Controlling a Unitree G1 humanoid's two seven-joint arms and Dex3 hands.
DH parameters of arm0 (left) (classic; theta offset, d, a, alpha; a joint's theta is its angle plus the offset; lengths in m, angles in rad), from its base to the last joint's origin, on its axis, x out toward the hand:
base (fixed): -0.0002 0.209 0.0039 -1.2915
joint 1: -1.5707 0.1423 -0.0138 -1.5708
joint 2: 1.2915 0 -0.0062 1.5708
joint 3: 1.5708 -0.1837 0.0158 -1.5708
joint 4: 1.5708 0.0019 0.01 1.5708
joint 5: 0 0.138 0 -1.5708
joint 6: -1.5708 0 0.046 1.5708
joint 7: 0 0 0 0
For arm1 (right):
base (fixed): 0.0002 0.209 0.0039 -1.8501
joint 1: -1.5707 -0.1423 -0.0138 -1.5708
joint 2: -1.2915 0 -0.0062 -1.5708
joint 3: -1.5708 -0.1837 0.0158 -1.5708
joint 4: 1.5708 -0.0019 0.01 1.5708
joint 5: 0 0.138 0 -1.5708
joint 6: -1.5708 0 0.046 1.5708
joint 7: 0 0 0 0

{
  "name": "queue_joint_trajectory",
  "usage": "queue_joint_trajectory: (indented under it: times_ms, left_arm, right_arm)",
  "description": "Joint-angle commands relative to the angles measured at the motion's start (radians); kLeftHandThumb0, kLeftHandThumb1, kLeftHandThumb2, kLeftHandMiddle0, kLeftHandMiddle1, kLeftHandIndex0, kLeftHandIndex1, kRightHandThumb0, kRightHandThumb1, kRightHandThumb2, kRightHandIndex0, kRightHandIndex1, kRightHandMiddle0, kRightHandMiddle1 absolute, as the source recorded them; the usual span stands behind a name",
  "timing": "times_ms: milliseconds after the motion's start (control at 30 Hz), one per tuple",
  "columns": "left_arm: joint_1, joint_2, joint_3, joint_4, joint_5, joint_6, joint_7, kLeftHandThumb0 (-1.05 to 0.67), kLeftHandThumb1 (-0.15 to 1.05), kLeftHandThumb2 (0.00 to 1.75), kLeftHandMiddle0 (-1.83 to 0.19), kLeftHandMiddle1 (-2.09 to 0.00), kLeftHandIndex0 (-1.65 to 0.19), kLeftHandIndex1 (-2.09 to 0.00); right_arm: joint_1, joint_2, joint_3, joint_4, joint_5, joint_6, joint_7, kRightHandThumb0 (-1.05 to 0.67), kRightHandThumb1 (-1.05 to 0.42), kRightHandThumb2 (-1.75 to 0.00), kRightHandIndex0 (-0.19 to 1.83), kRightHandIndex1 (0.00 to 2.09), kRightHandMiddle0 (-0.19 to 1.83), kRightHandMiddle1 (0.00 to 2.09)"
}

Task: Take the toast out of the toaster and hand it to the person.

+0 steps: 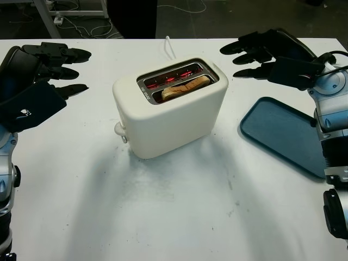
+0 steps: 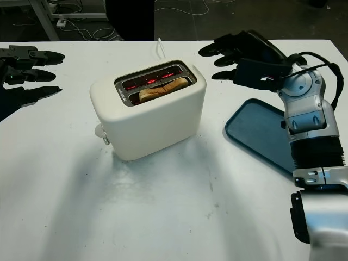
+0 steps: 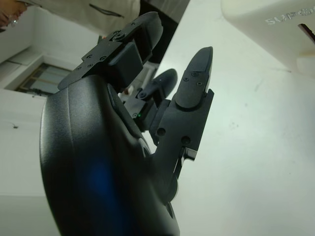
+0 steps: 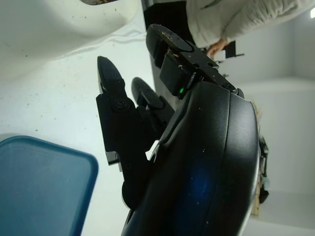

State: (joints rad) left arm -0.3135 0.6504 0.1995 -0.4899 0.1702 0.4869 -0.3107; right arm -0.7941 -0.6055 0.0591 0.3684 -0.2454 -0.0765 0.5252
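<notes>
Both hands' fingers (image 1: 73,69) open, flanking toaster (image 1: 169,109); toast (image 1: 185,87) inside slot.

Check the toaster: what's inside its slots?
The toaster holds one toast slice in the nearer slot, top edge exposed; its lower part is hidden. The farther slot shows glowing red elements.

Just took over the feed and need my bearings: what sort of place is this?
Likely a robotics lab or test room, not a kitchen. The toaster sits near a blue tray on a white table, cables trail across the dark floor beyond it, and a metal frame stands at the back.
</notes>
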Motion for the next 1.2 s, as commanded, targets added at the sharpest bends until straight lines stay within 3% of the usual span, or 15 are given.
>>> queue_joint_trajectory:
  times_ms: [0,200,1167]
  left_arm:
    - [0.012,-0.007,-0.007,-0.01,0.011,-0.005,0.007,-0.24,0.82,0.0,-0.8,-0.3,-0.83,-0.03]
    - [0.013,-0.008,-0.01,-0.016,0.017,-0.009,0.005,-0.22,0.83,0.0,-0.81,-0.3,-0.83,-0.03]
    - [0.011,-0.024,-0.014,-0.01,0.016,-0.014,0.019,-0.23,0.83,0.0,-0.8,-0.32,-0.84,-0.02]
  right_arm:
    - [0.019,-0.006,-0.007,0.008,0.01,-0.035,-0.02,-0.25,-0.91,0.0,0.8,0.01,0.72,0.01]
    - [0.031,-0.003,-0.006,0.041,0.01,-0.075,-0.046,-0.27,-0.89,0.0,0.84,0.03,0.74,0.02]
    - [0.031,-0.002,-0.002,0.031,0.008,-0.049,-0.049,-0.3,-0.89,0.0,0.87,0.03,0.76,0.01]
